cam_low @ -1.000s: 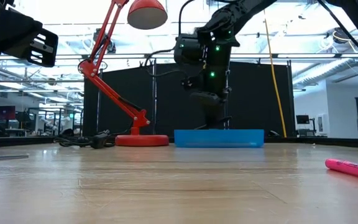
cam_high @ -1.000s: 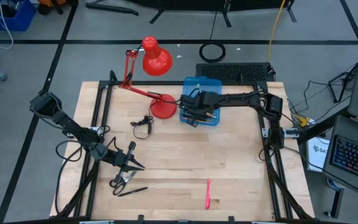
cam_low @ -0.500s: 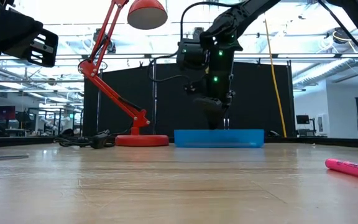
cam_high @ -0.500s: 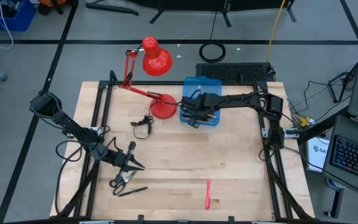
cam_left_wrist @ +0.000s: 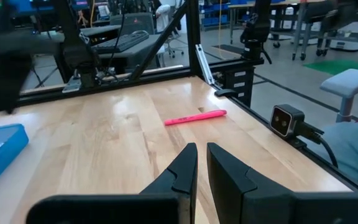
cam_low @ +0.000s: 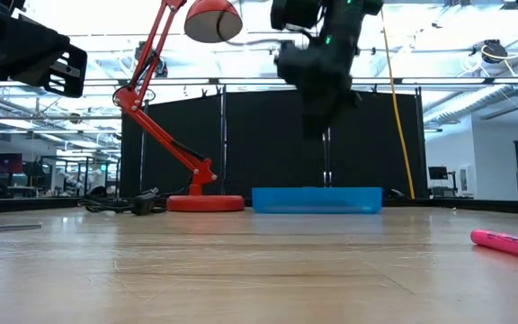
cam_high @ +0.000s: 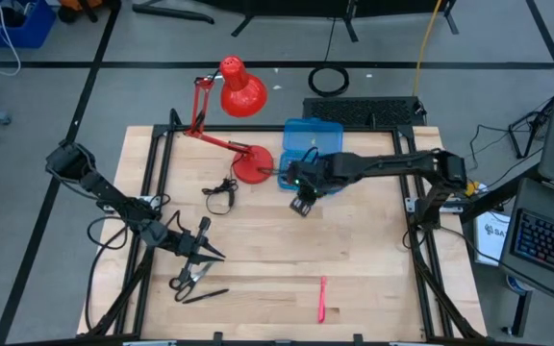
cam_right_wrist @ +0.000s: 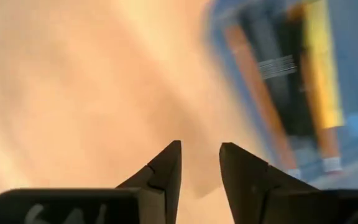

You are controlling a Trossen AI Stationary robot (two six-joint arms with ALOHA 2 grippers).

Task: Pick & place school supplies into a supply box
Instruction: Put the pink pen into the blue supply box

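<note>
The right gripper (cam_high: 301, 206) is seen with its jaws released and nothing between them, held above the desk (cam_high: 354, 279) just in front of the blue box (cam_high: 313, 144), in which a yellow marker (cam_right_wrist: 321, 68), an orange pencil (cam_right_wrist: 253, 74) and something dark are already laid. The left gripper (cam_high: 203, 240), jaws nearly closed on nothing, is held near the scissors (cam_high: 190, 277) and a black pen (cam_high: 205, 295). These, with the pink pen (cam_high: 322, 299), are judged left to be packed.

Bright blue supply box (cam_high: 308, 137), pink pen (cam_high: 322, 299), red lamp (cam_high: 239, 88).
</note>
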